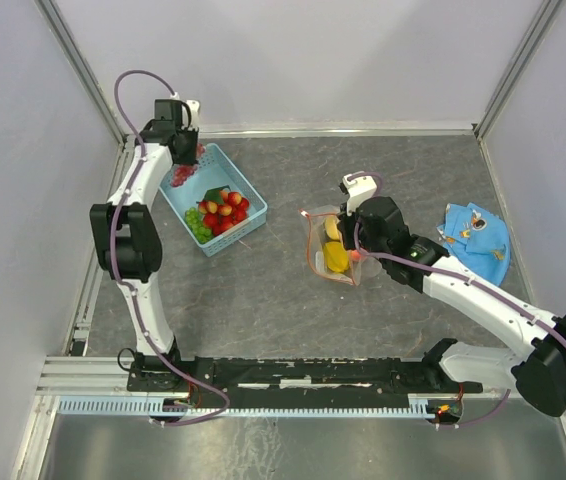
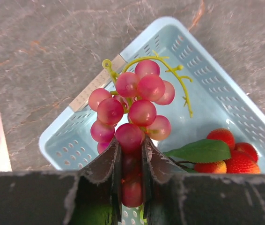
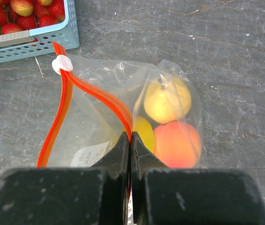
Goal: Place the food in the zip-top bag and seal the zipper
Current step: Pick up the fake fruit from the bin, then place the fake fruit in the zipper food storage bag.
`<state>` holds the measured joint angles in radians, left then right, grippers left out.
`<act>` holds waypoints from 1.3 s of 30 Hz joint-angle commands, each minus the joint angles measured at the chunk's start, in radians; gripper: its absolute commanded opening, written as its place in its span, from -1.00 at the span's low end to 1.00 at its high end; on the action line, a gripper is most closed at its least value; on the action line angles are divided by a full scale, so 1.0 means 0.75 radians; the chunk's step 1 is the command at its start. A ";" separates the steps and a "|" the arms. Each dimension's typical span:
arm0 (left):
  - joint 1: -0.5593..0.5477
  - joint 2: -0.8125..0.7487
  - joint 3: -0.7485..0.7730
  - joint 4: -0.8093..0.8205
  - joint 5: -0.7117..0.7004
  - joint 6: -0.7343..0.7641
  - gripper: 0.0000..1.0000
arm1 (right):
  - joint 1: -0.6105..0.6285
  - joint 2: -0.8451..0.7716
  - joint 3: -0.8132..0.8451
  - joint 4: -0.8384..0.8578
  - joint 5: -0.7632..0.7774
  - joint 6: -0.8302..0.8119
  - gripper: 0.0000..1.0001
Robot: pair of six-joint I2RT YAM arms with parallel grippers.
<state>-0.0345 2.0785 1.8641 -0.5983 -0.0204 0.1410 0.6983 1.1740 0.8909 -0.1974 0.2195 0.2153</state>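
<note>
Carrying the red grape bunch (image 2: pixel 137 108) to the zip-top bag (image 3: pixel 88 133) risks a drop: the left gripper (image 2: pixel 131 147), fingers nearly together, pinches only its middle above the blue basket (image 2: pixel 207 70). The right gripper (image 3: pixel 130 140) is clamped flat on one lip of the zipper (image 3: pixel 95 96). The bag lies on the table (image 1: pixel 283 300) right of the basket with lemon (image 3: pixel 167 99) and peach (image 3: pixel 177 145) inside, and may sag shut and snag the bunch.

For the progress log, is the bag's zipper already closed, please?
No, the zipper on the bag gapes open, its two orange strips spread apart.
</note>
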 commanded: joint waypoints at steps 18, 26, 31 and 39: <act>-0.040 -0.834 -0.677 0.336 0.335 -0.786 -0.95 | 0.000 0.008 0.097 -0.011 -0.011 0.096 -0.95; -0.126 -1.135 -0.979 0.437 0.488 -0.995 -0.95 | 0.001 0.045 0.118 0.024 0.000 0.124 -0.96; -0.237 -1.267 -1.087 0.470 0.544 -1.092 -0.95 | 0.001 0.071 0.126 0.048 -0.010 0.152 -0.96; -0.554 -1.346 -1.253 0.630 0.507 -1.332 -0.95 | 0.001 0.104 0.100 0.124 -0.023 0.189 -0.95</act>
<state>-0.3630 1.0939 0.9619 -0.2539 0.3435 -0.7158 0.6983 1.2415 0.9348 -0.1867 0.2100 0.3313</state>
